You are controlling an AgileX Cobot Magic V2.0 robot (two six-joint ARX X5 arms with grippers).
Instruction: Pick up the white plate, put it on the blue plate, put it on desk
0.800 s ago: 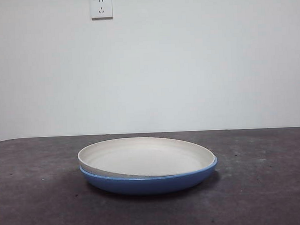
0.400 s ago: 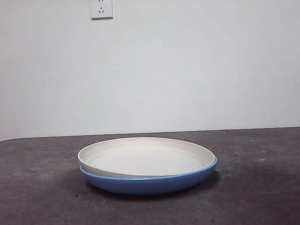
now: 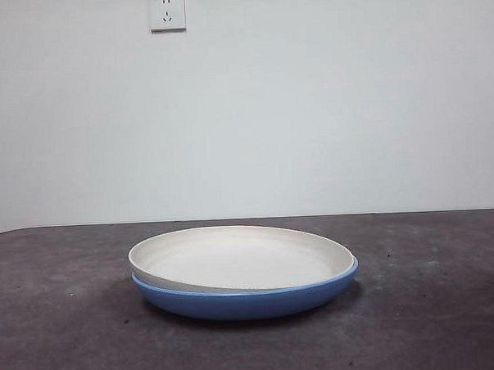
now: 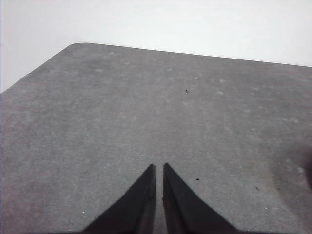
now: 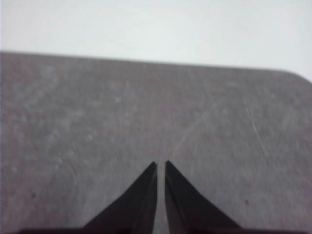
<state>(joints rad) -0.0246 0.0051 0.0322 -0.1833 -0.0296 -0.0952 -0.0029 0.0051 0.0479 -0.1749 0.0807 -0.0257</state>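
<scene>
We see a cream-white plate (image 3: 234,258) on a glossy medium-blue plate (image 3: 244,302). We note the mottled grey-brown desk (image 3: 65,340).

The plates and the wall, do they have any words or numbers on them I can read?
No words or numbers can be read anywhere.
White plate: plain, no writing.
Blue plate: plain, no writing.
Wall socket: a tiny dark mark at its top corner, too small to read.
Desk: only specks, no text.
</scene>
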